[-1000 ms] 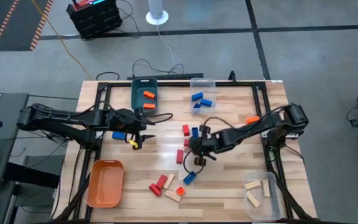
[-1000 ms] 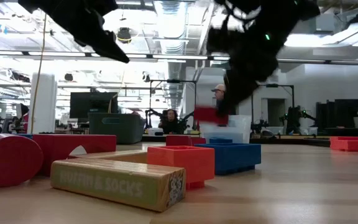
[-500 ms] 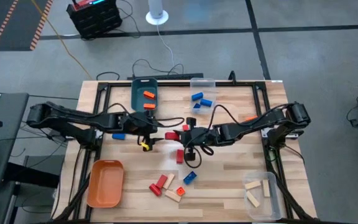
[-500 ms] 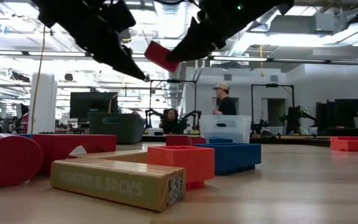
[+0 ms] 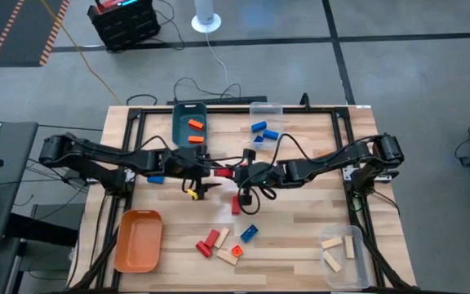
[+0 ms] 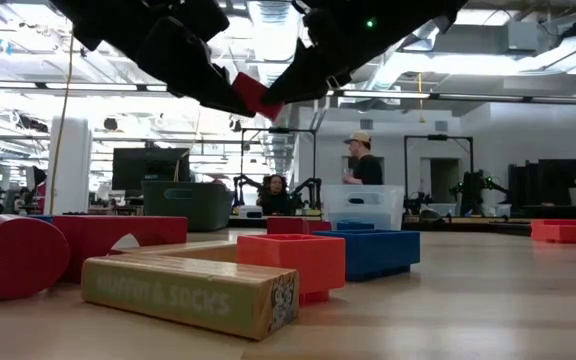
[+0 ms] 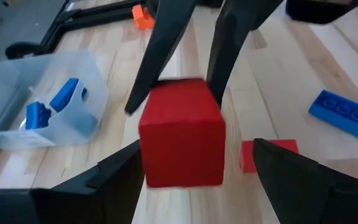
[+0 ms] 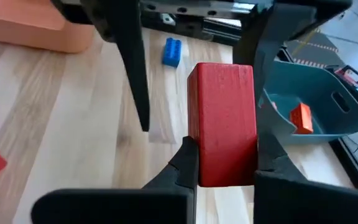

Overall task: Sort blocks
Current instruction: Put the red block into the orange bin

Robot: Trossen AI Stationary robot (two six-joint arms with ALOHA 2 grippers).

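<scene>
A red block (image 5: 223,173) hangs over the middle of the table between my two grippers. My right gripper (image 5: 233,174) comes from the table's right and is shut on it. My left gripper (image 5: 209,174) comes from the left and is open. Its two fingers (image 7: 114,174) stand on either side of the block's free end (image 7: 182,134); I cannot tell whether they touch it. On the table lie more blocks: a red one (image 5: 237,204), a blue one (image 5: 249,233), and red and wooden ones (image 5: 219,247). My right gripper pinches the red block's two opposite long sides (image 8: 197,155) between its two fingers (image 8: 185,165), at the end nearer the table's right. The fingers slant down from the right and lie along the block. It is lifted clear of the table, its other end pointing at my left gripper.
A teal bin (image 5: 179,126) with orange blocks and a clear bin (image 5: 266,107) stand at the far edge, with blue blocks (image 5: 263,131) in the clear one. An orange bin (image 5: 137,241) sits near left, and a clear bin (image 5: 355,260) with wooden blocks near right.
My right gripper has lifted the red block off the table and carried it up and toward the left and far side, tipping more level. My left gripper has gone toward the table's right and now has its fingers around the block's free end.
</scene>
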